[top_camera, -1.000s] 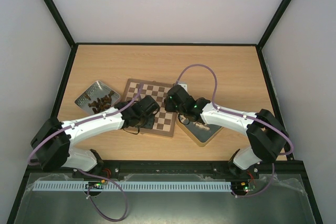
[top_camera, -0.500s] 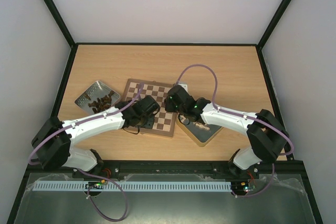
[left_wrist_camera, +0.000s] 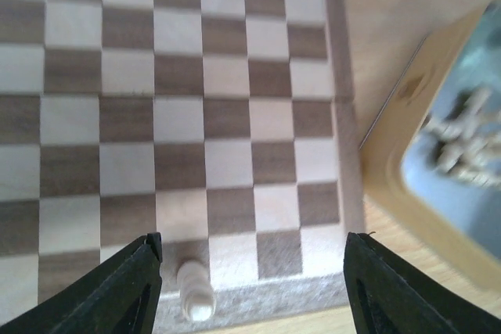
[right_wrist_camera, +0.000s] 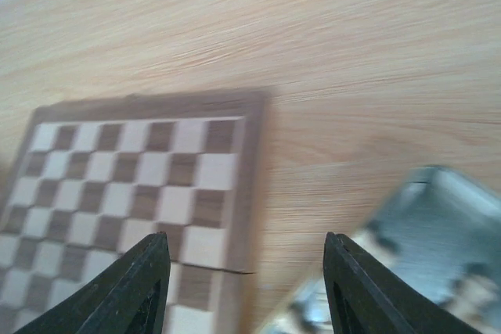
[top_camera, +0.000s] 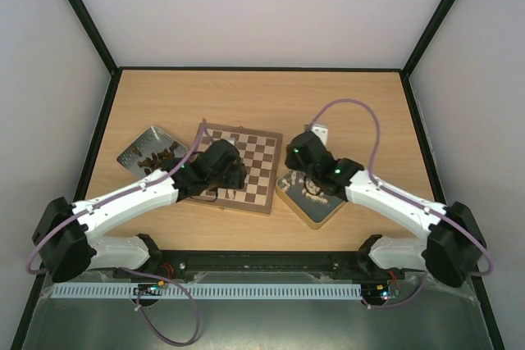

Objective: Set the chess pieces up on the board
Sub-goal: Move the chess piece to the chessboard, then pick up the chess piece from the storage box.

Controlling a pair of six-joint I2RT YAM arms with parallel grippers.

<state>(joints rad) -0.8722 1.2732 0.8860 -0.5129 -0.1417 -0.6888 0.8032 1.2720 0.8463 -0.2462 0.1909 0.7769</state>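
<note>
Working down from the bench point(top_camera: 246, 96), we find the board point(top_camera: 254, 157) lying near its middle, turned a little askew. A container sits on either side of it, which we judge puts a stock of men within each arm's reach. The grey tray point(top_camera: 143, 141) on the left holds the dark pieces point(top_camera: 156, 161). The gold tin point(top_camera: 316, 220), just beside the board on the right, holds the pale pieces point(left_wrist_camera: 462, 127). One pale piece point(left_wrist_camera: 194, 293) stands upright on an edge-row square, where a back rank belongs. The left claw point(left_wrist_camera: 252, 271) straddles it with jaws wide, gripping nothing. The right claw point(right_wrist_camera: 246, 271) hangs wide and empty over the board's edge beside the tin.
</note>
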